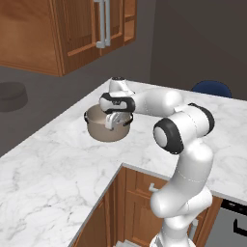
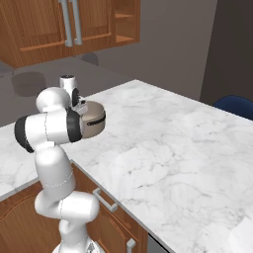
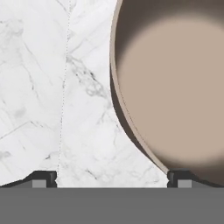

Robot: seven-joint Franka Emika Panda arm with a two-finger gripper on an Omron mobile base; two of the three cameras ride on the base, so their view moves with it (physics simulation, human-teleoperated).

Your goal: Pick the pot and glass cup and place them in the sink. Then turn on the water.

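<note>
The pot, wide, taupe-grey and pale inside, stands on the white marble counter near its inner corner. My gripper hangs open just above the pot's near rim. In the hand view the pot takes up the right side, and the gripper points straight down with one fingertip at the rim and the other over bare marble. From the right base view the pot is partly hidden behind my arm. The glass cup, the sink and the water are out of view.
Wooden wall cabinets hang above the counter's far left. A blue chair back rises beyond the counter's far edge. Wooden base cabinets sit below the counter beside my base. Wide bare marble stretches to the right.
</note>
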